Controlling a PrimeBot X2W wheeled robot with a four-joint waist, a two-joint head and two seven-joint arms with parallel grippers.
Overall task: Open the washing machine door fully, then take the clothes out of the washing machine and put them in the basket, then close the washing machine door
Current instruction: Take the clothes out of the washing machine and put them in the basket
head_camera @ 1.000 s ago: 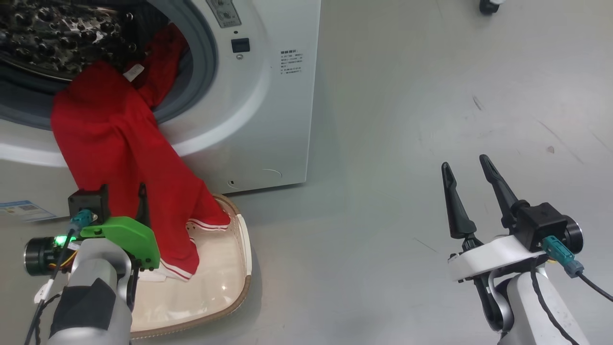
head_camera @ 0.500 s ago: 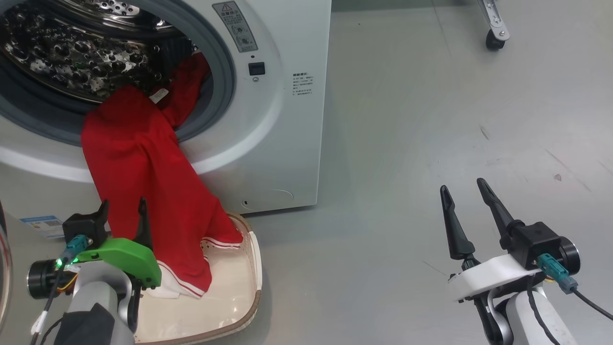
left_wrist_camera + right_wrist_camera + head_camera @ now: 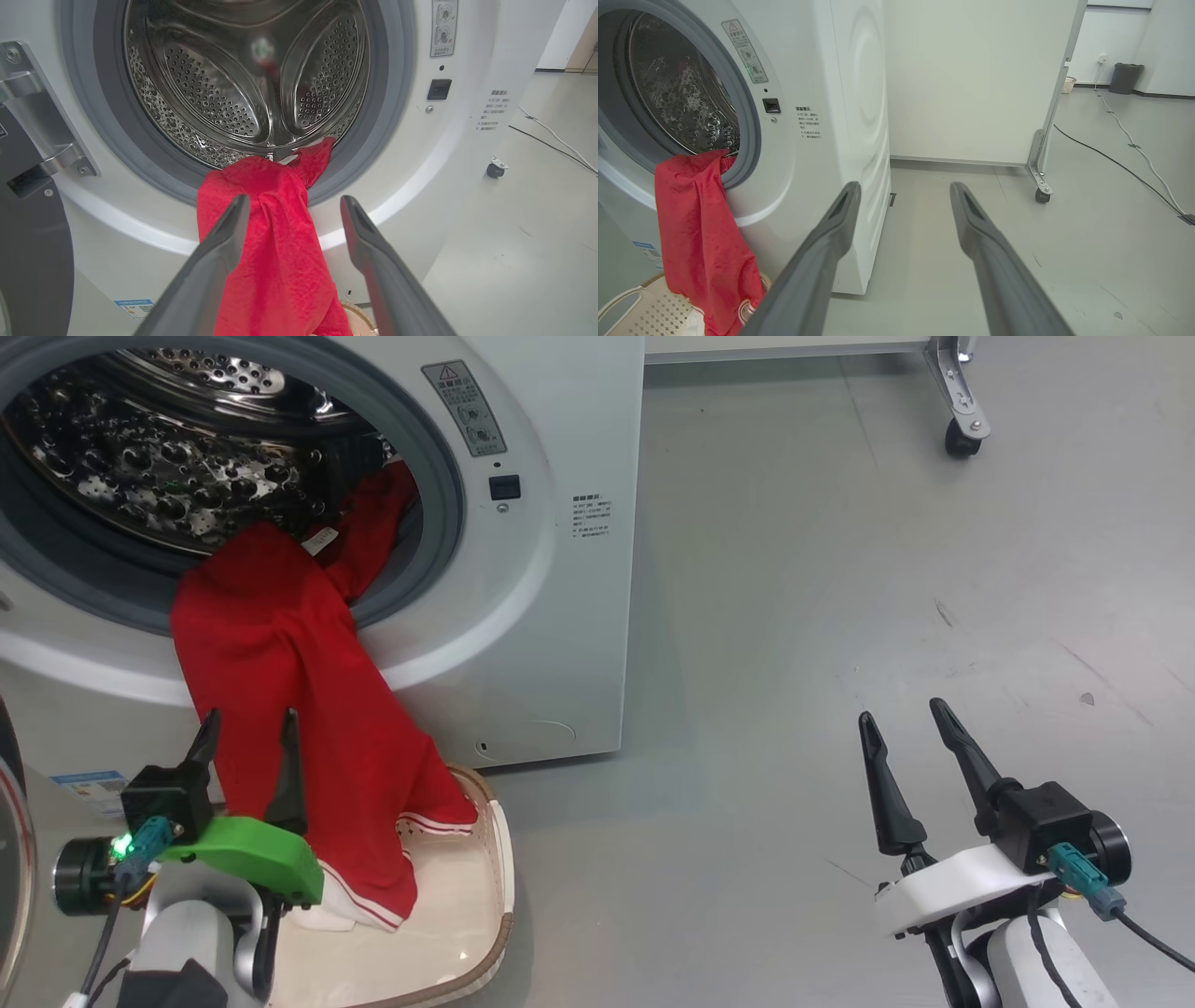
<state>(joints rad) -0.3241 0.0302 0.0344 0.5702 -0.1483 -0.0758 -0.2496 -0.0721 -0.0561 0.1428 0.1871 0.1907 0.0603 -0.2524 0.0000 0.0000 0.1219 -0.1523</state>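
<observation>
Red clothes (image 3: 280,691) hang from washing machine (image 3: 560,616) to basket (image 3: 499,859), just ahead of the wide-spread left gripper (image 3: 251,714).

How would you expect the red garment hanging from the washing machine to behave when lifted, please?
The red garment is probably floppy: it drapes over the door opening in folds, so it would likely sag around any grip. It seems thin and light. Its upper end lies inside the washing machine, so it may drag on the grey seal.

Left gripper (image 3: 250,721) and right gripper (image 3: 901,711), each empty, long dark fingers wide apart, tips upward.
</observation>
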